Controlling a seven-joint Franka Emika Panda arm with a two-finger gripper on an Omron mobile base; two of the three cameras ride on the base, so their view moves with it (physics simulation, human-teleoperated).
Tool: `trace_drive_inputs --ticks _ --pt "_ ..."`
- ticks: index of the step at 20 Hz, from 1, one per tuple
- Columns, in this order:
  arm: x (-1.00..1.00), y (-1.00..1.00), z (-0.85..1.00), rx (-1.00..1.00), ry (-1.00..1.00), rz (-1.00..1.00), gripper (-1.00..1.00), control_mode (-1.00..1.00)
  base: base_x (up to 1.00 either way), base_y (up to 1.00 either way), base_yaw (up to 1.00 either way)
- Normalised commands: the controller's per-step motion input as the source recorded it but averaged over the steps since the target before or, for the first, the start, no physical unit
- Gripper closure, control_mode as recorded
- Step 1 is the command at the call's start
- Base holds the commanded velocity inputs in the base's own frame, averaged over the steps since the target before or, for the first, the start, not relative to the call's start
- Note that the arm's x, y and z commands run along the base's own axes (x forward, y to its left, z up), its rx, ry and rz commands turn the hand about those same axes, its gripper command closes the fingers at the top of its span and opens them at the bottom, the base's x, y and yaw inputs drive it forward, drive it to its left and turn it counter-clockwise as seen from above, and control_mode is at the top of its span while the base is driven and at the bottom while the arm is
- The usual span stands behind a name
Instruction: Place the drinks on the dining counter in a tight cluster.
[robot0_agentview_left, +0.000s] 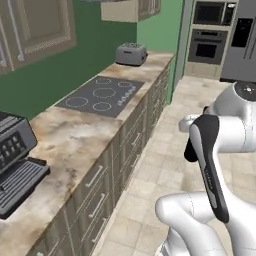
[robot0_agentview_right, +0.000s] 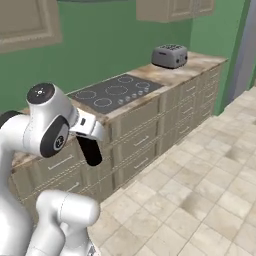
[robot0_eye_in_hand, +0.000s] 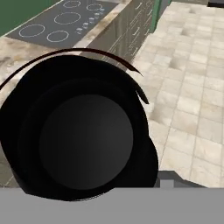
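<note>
A white robot arm with dark joints fills the lower right of the left base view and the lower left of the right base view, folded up over a beige tiled floor (robot0_agentview_right: 200, 185). In the hand view, a large round black object (robot0_eye_in_hand: 83, 135), seen end-on so that it looks like the top of a dark bottle, takes up the centre and left of the frame, pressed close against the camera. In the right base view a dark cylindrical shape (robot0_agentview_right: 90, 150) hangs below the hand, left of centre; the same dark shape shows at centre right of the left base view (robot0_agentview_left: 192, 147). The gripper's fingertips are closed on this object and holding it. Along the left of both base views runs a beige-brown marbled stone counter (robot0_agentview_left: 75, 135) over grey-green drawer fronts. Set into it is a black glass cooktop (robot0_agentview_left: 102, 95) with ringed burners. A silver toaster (robot0_agentview_left: 131, 53) sits at the counter's far end, and a dark grey coffee machine (robot0_agentview_left: 15, 160) stands at the lower left edge.
</note>
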Motion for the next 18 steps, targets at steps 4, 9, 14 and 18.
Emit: trace_drive_inputs --ticks 4,9,14,18 --pt "0.0 0.0 0.0 0.0 0.0 0.0 1.0 1.0 1.0 0.0 -0.43" --pt "0.0 0.0 0.0 0.0 0.0 0.0 1.0 1.0 1.0 -0.11 -0.33" --pt "0.0 0.0 0.0 0.0 0.0 0.0 1.0 1.0 1.0 -0.33 -0.36" --pt "0.0 0.0 0.0 0.0 0.0 0.0 1.0 1.0 1.0 -0.24 -0.29"
